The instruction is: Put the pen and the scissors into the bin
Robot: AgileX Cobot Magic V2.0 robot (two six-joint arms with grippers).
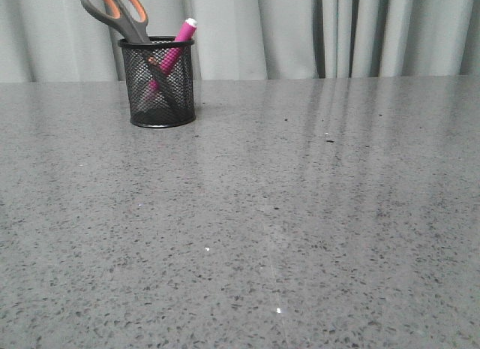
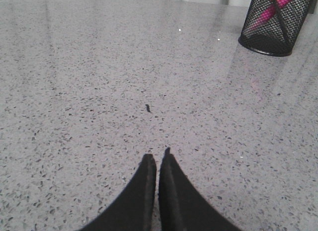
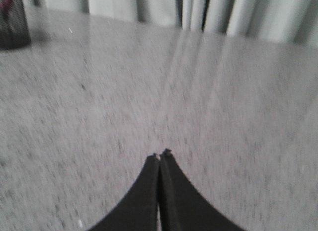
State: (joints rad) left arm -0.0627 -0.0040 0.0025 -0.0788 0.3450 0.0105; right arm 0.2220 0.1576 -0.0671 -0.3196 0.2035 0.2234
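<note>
The front view shows neither arm, only the bin (image 1: 158,82) at the far left of the grey speckled surface (image 1: 300,214), before a pale curtain (image 1: 300,30). Each wrist view adds its own gripper. The left gripper (image 2: 157,158) hangs low over bare surface, fingers pressed together and empty, well apart from the bin. The right gripper (image 3: 161,155) is likewise closed on nothing; that picture is blurred. The scissors (image 1: 116,11) stand blades-down in the bin, orange-lined loops rising above the rim. The pen (image 1: 174,49) leans inside beside them, its white cap just above the rim.
</note>
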